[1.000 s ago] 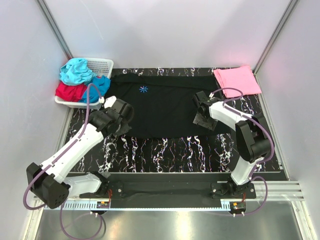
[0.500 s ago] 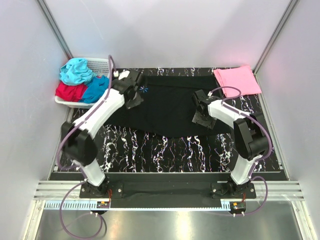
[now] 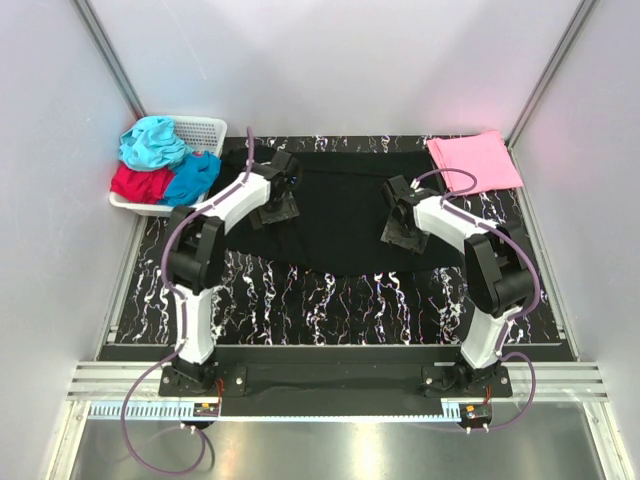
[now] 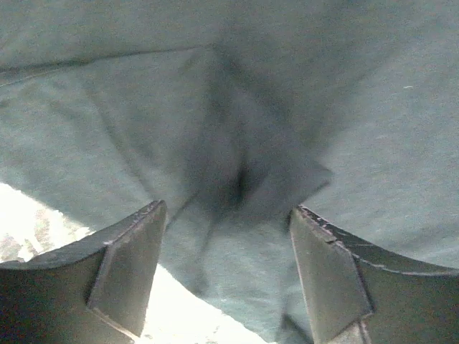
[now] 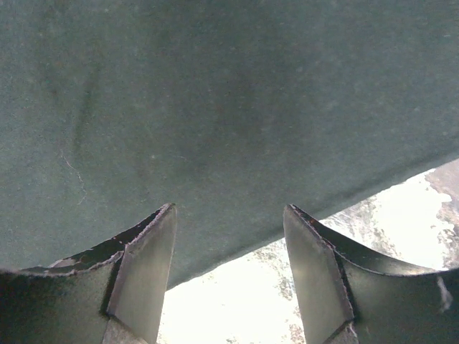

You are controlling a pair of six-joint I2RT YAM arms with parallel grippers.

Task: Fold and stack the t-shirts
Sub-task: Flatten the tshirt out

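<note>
1. Top external view: we see the black t-shirt (image 3: 340, 210) spread flat on the table (image 3: 300, 310), far middle, its near hem curving.
2. We find the left gripper (image 3: 278, 207) over its left part, the right gripper (image 3: 401, 229) over its right part, both with jaws apart, holding nothing.
3. Only the left wrist view shows a puckered crease; the right wrist shows smooth cloth and hem.

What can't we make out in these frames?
- Top view: part of the black t-shirt's left side, under the left gripper and arm.
- Top view: right gripper's fingertips, dark on black cloth.
- Top view, basket: anything beneath the teal t-shirt, red t-shirt and blue t-shirt.
- Wrist views: black t-shirt's outline, cut off by frame edges.
</note>
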